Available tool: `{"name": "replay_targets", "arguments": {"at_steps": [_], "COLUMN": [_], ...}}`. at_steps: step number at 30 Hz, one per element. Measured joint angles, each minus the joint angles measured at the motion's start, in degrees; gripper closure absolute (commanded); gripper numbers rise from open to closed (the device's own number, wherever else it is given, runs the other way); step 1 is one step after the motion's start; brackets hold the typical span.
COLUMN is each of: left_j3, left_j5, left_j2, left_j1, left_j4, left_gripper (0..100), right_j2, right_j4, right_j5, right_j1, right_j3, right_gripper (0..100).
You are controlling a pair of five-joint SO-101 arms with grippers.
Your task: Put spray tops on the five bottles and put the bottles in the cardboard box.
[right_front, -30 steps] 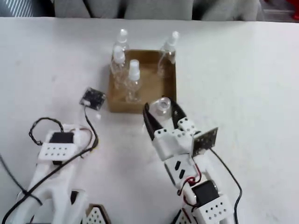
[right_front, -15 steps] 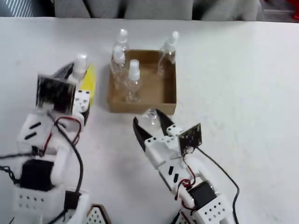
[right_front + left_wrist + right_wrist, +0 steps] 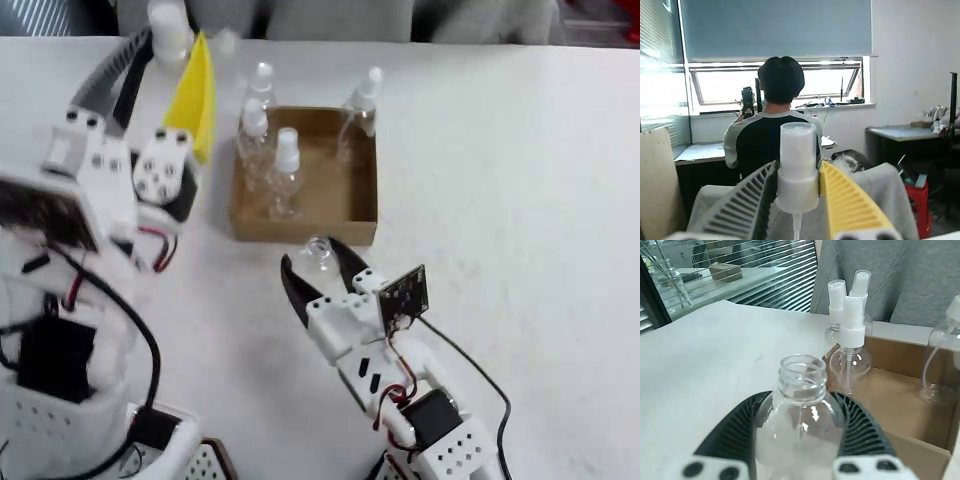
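Observation:
My left gripper [image 3: 168, 42] is raised high over the table's far left, shut on a white spray top [image 3: 168, 25]. The left wrist view has that spray top [image 3: 798, 145] upright between the grey and yellow fingers, its tube hanging down. In front of the cardboard box [image 3: 300, 228], my right gripper [image 3: 312, 262] is shut on a clear bottle [image 3: 320, 250] with an open neck. That bottle [image 3: 801, 377] stands upright between the black fingers in the right wrist view. Three capped bottles [image 3: 285, 175] stand in the box, and another [image 3: 262, 85] is at its far edge.
Bare white tabletop [image 3: 500, 180] stretches to the right of the box. The left arm's body [image 3: 90, 250] rises over the near left of the table. Grey chair backs [image 3: 330, 18] line the far edge.
My left arm has risen from low at the near left, carrying the spray top up and toward the far left. My right gripper drew the open bottle back from the box's front edge.

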Motion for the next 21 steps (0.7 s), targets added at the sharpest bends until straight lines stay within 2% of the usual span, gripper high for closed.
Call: {"name": "replay_targets", "arguments": {"at_steps": [4, 8, 14, 21], "left_j3": [-7.47, -8.7, -3.96, 5.63], "left_j5": [9.14, 14.77, 16.44, 16.62], "left_j2": [5.71, 8.53, 7.91, 3.6], "left_j1": [1.05, 4.75, 10.11, 13.27], "left_j4": [4.57, 9.14, 11.43, 8.09], "left_gripper": [95, 95, 95, 95], "right_j2": [0.0, 0.0, 0.0, 0.0], "right_j4": [1.67, 1.67, 1.67, 1.67], "right_j5": [0.0, 0.0, 0.0, 0.0], "right_j1": [-0.35, -0.53, -0.53, -0.44], "right_j3": [0.0, 0.0, 0.0, 0.0], "right_gripper": [98.2, 98.2, 98.2, 98.2]}}
